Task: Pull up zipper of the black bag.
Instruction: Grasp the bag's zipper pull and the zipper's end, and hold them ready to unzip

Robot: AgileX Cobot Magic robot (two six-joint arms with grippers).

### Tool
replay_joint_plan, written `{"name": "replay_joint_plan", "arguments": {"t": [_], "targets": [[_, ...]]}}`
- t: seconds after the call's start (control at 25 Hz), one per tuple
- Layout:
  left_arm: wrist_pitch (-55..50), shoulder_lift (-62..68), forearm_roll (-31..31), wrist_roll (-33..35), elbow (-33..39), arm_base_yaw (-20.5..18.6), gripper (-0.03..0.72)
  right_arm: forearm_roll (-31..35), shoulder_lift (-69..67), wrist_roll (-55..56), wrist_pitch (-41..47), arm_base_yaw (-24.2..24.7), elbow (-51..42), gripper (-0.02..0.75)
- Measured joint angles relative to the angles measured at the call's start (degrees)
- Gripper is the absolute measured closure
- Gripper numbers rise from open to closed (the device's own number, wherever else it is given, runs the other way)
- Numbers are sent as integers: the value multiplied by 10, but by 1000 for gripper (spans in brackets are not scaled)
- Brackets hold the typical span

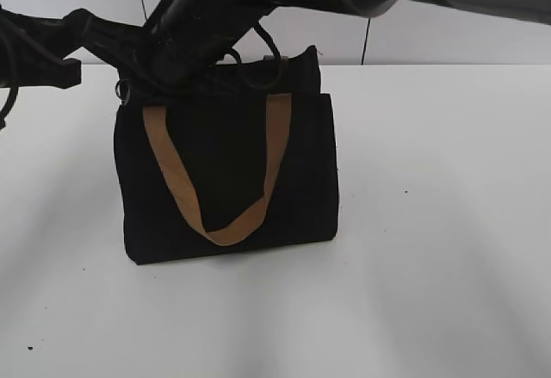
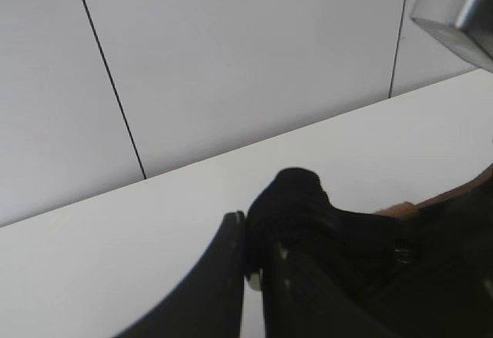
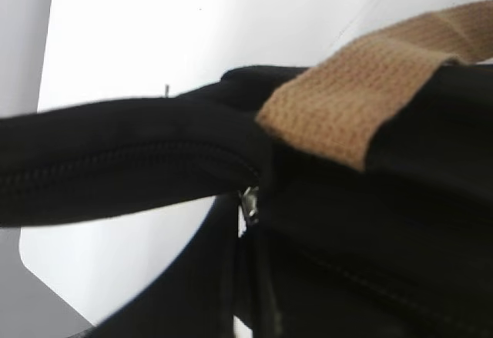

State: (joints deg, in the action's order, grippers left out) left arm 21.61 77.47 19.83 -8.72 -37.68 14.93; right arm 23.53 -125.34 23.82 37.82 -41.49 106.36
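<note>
The zipper [image 3: 249, 203] shows best in the right wrist view: a small silver bit at the end of the black toothed track, right at the right tool's [image 3: 250, 276] dark fingers, which press close together on it w/ the tab between them. The track runs left from there along the top edge of the black bag [image 1: 225, 171].

In the exterior view the bag stands upright on the white tabletop [image 1: 448, 223], approx. centre, w/ a tan handle [image 1: 219, 180] hanging in a U down its front panel. The right arm comes in over its top edge, the left one from the left; the pull tab shows small at the bag's upper left, but the right tool's tips can't be made out there.

The left wrist view shows the left tool [image 2: 258, 272], fingers nearly closed, pinching a bunched corner of black fabric [image 2: 296, 199] at the bag's end, w/ the tabletop and a white panelled wall behind.
</note>
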Motion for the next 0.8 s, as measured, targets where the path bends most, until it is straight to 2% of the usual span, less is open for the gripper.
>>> {"name": "replay_joint_plan", "arguments": {"t": [0.56, 0.8], "targets": [[0, 0, 0, 0, 0, 0, 660, -16, 72, -129, 97, 8, -5, 751], [-10, 0, 0, 0, 0, 0, 660, 8, 96, -188, 157, 28, -5, 751]]}}
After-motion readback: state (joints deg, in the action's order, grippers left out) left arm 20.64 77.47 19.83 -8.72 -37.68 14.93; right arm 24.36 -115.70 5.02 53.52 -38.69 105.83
